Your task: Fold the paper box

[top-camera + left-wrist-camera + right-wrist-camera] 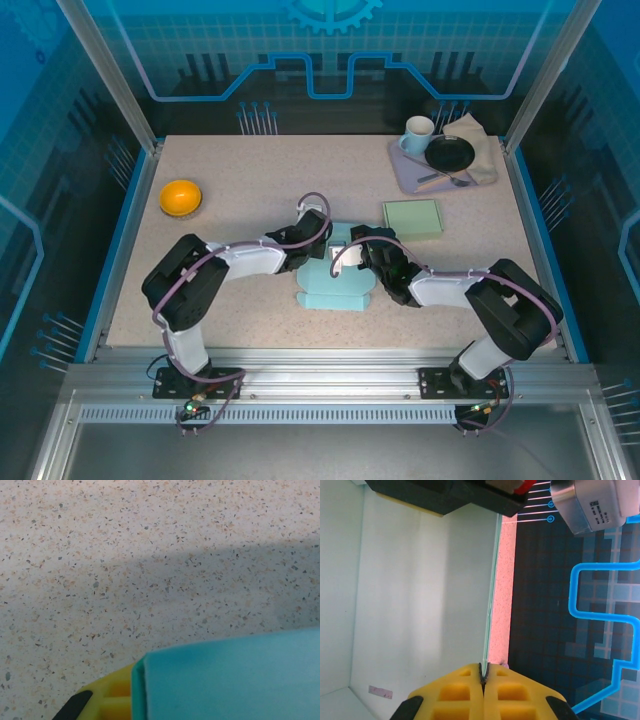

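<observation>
The light blue paper box [335, 283] lies partly flat mid-table, its back panels raised between the two grippers. My left gripper [318, 230] is at the box's back left. In the left wrist view a teal flap [235, 680] covers the jaws, and one yellow finger [107, 695] shows beside its doubled edge; the gripper is shut on that flap. My right gripper [357, 246] is at the back right. In the right wrist view its yellow fingertips [483, 672] are shut on the thin edge of an upright pale panel [420, 595].
An orange bowl [181, 197] sits at the left. A pale green flat box [412, 217] lies right of the grippers. At the back right a pale purple tray [405, 170] holds a white mug [418, 132] and a black plate [450, 153], with a cloth beside it.
</observation>
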`<state>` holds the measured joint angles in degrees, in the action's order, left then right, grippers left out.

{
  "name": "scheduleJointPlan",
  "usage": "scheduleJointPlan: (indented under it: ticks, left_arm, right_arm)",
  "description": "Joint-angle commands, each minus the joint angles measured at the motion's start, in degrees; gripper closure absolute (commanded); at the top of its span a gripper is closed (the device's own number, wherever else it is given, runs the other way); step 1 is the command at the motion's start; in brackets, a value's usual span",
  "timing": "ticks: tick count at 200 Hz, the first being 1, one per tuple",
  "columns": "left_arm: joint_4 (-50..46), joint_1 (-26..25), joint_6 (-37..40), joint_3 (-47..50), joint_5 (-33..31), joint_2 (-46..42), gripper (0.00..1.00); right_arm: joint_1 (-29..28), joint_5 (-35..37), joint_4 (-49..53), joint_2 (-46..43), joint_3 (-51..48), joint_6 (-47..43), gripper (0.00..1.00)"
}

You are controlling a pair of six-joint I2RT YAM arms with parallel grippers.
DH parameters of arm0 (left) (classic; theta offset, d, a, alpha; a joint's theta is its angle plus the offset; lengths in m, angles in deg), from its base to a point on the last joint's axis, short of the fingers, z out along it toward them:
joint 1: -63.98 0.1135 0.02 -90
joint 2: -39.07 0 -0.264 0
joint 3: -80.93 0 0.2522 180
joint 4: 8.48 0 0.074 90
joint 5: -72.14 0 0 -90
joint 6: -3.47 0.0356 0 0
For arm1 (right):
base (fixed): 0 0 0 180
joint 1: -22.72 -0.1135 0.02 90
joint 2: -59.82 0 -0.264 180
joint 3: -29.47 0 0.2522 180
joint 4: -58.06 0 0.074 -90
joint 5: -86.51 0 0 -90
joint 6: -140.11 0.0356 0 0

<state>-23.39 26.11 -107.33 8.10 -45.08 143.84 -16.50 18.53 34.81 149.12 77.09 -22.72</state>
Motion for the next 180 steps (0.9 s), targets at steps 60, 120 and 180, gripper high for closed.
scheduleJointPlan:
  ticks: [60,120,180]
  left_arm:
    - [-5.31,3.02,-3.37,4.94,-5.98,-4.62,0.58]
    - [4.28,2.48,2.60,10.89,7.99,-8.12,0.46]
    - [11.85,1.28,6.90,14.37,11.00,-9.83,0.44]
  right_arm:
    - [-0.33,1.86,4.58,2.02,-1.79,1.30,1.00]
    - [-0.58,1.56,5.07,2.31,-1.22,1.59,1.00]
    - [-2.16,2.46,3.75,2.38,-1.82,0.77,1.00]
